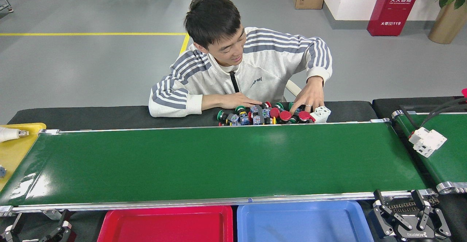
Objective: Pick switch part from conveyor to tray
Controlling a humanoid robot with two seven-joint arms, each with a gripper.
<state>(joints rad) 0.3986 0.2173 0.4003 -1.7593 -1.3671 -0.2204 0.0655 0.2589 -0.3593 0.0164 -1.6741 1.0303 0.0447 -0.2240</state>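
Red tray (166,223) and blue tray (303,222) near, nothing in them, long green conveyor (204,161) bare, pile of switch parts (268,114) on far surface (109,117) under person's hand (309,98), white part (427,141) on short right belt (450,161), right gripper (408,216) spread, left gripper (36,231) cannot tell.

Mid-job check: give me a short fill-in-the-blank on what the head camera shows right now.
1. The long green conveyor carries ____ switch parts.
2. The white part lies on the shorter belt to the ____.
3. Beside the red tray sits a ____ tray.
4. The person's hand touches the pile of switch parts on the ____ mat beyond the conveyor.

Missing words: no; right; blue; black
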